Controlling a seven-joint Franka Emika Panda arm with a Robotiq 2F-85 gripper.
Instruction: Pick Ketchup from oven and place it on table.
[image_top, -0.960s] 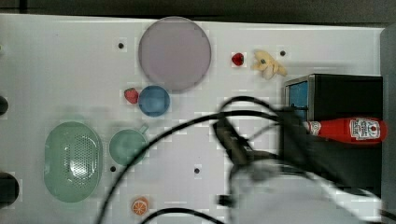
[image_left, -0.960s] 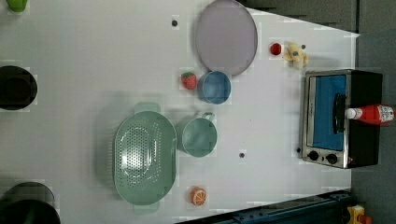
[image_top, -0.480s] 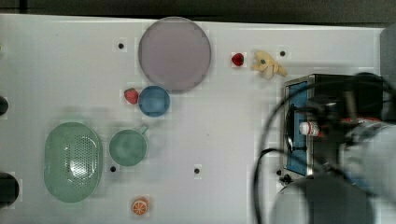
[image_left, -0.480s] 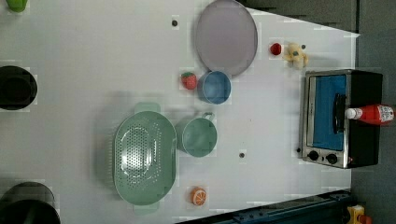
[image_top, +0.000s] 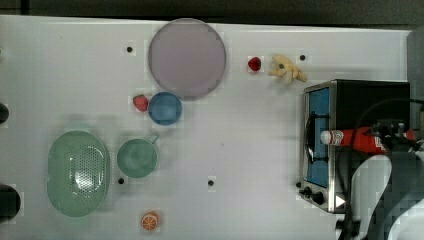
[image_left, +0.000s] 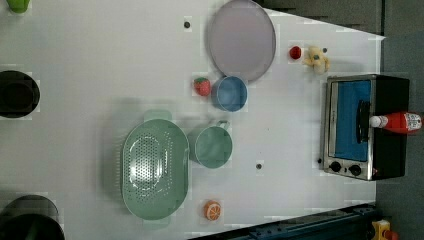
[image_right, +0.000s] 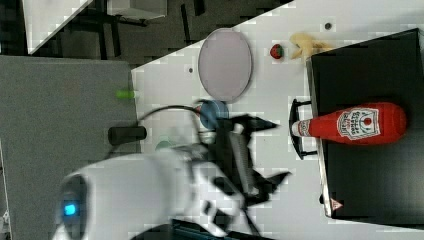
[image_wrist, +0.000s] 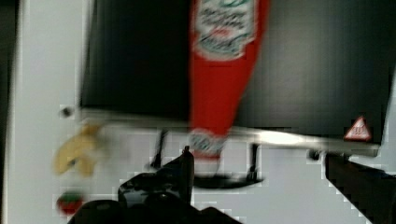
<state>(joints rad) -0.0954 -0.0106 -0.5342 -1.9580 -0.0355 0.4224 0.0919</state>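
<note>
Red plastic, white cap: the ketchup (image_right: 350, 124) lies on its side on the flat black roof of the oven (image_right: 367, 185), cap poking out past the door edge above the handle (image_right: 296, 129).

My claw (image_wrist: 257, 165): released, two dark fingers (image_wrist: 180, 170) spread wide, nothing between them; the bottle's cap end sits in line with the gap in the wrist view, not touched.

Oven: at the top view's right end of the table (image_top: 240, 150), door shut.

Table, other entries: lilac plate (image_top: 186, 58), blue bowl (image_top: 164, 107), green cup (image_top: 137, 158), green colander (image_top: 78, 173), two strawberries (image_top: 140, 103), orange slice (image_top: 149, 220), banana (image_top: 286, 69).
</note>
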